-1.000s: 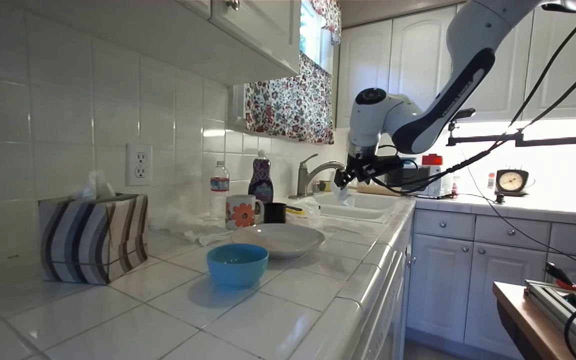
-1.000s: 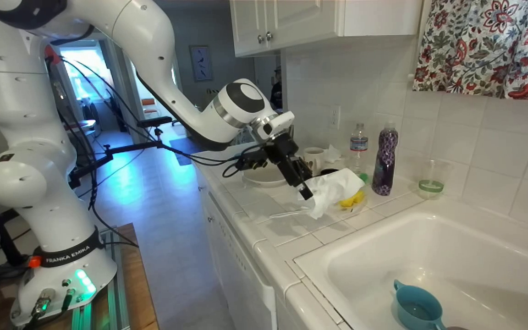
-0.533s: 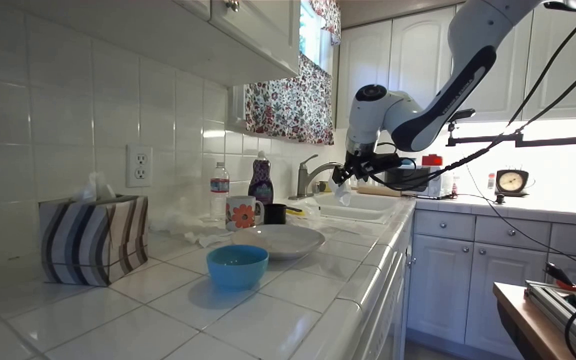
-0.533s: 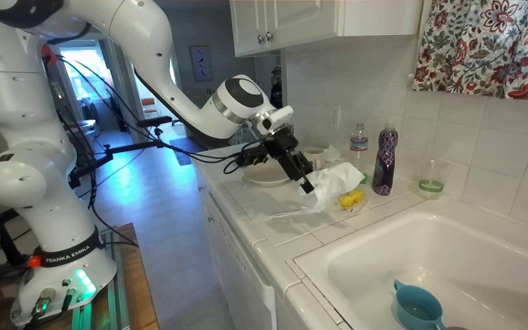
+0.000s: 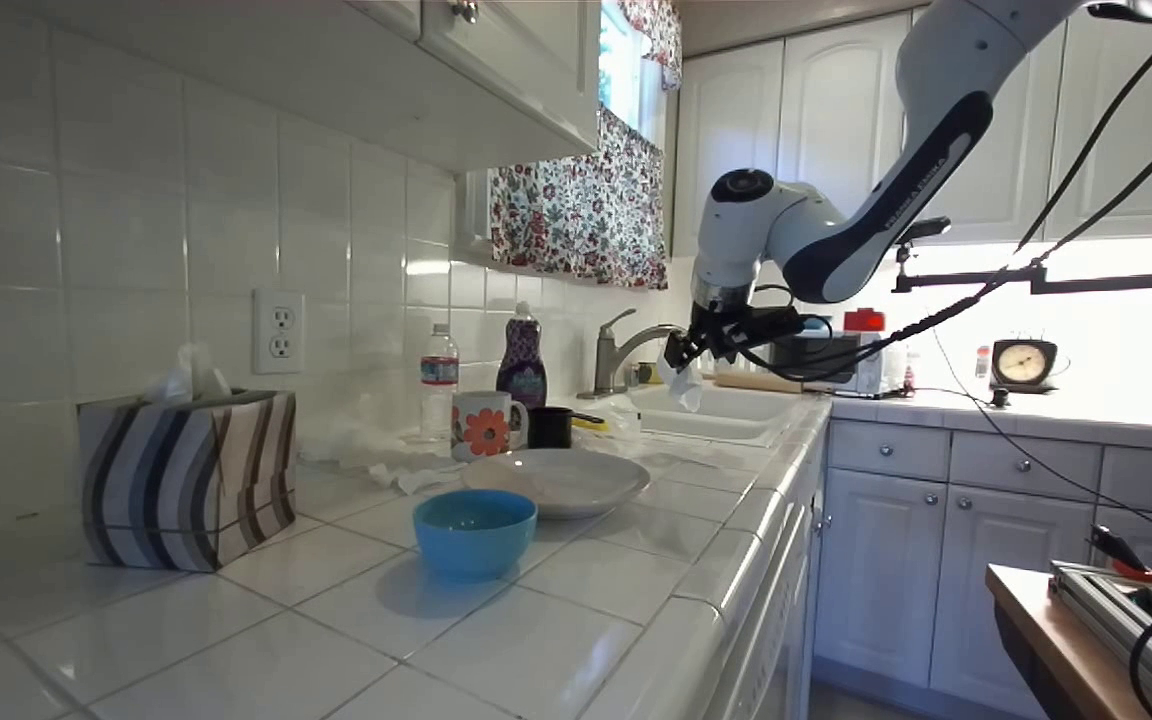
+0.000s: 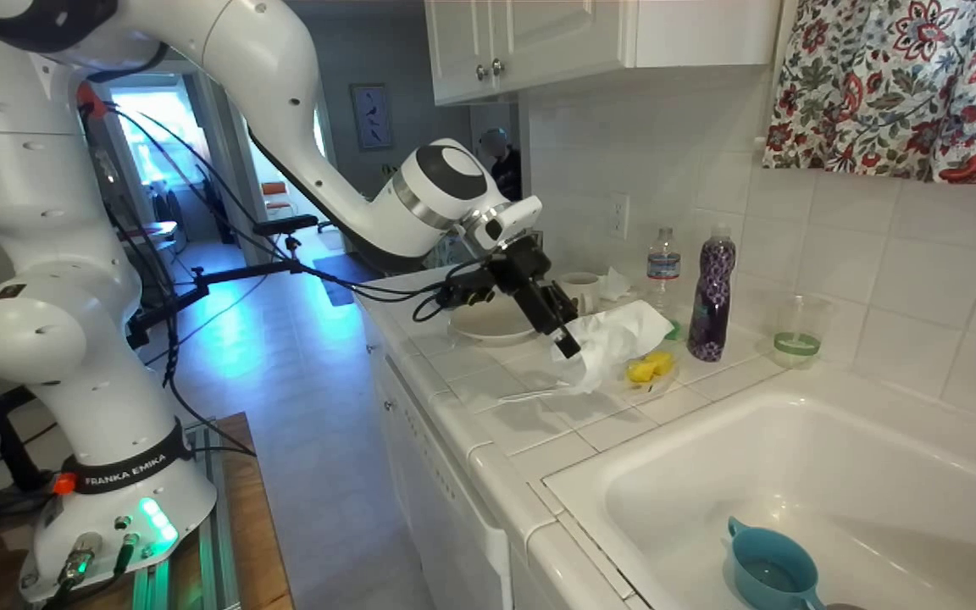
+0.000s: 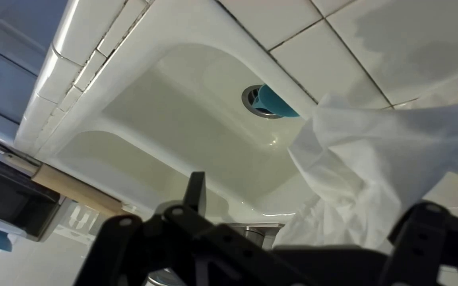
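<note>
The tool [image 6: 568, 326] hangs above the tiled tabletop [image 6: 530, 462] with its two fingers [image 7: 197, 192] spread wide apart. A crumpled white tissue [image 7: 360, 167] droops against one of those fingers, near the sink [image 6: 691, 440]; what keeps it there I can't make out. Low on the tabletop, close to the tissue, I see a yellow item [image 6: 651, 367]. A purple soap bottle [image 6: 712, 296] stands upright near it, with a labelled water bottle [image 6: 663, 264] just beside. A clear cup with a green bottom [image 6: 797, 332] stands at the sink's back edge. Inside the sink, a blue cup [image 6: 772, 566] sits at the drain [image 7: 249, 97]. Farther along are a white mug with an orange flower [image 5: 484, 430], a black cup [image 5: 549, 428], a wide white plate [image 5: 566, 482], a blue bowl [image 5: 476, 535] next to the plate and a striped tissue box [image 5: 171, 480]. A person [image 6: 507, 169] is in the background.
</note>
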Robot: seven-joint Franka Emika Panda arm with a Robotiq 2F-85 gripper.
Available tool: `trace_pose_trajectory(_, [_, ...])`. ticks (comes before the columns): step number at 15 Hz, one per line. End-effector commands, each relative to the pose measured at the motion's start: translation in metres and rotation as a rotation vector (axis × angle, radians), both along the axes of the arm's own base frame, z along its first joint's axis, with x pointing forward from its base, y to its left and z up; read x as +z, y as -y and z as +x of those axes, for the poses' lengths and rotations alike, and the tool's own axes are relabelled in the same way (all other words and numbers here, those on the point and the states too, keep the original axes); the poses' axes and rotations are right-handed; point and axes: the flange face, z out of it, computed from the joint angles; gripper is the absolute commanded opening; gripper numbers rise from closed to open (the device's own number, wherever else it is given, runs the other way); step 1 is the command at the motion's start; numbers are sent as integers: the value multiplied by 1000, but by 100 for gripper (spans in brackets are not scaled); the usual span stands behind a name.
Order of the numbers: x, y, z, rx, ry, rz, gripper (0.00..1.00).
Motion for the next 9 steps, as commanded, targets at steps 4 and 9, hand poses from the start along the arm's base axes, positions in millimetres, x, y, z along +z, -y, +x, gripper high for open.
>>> trace_pose_trajectory(4, [21, -21, 0, 130, 72, 27, 100])
trace_pose_trajectory(9, [1, -40, -9, 233, -98, 83, 100])
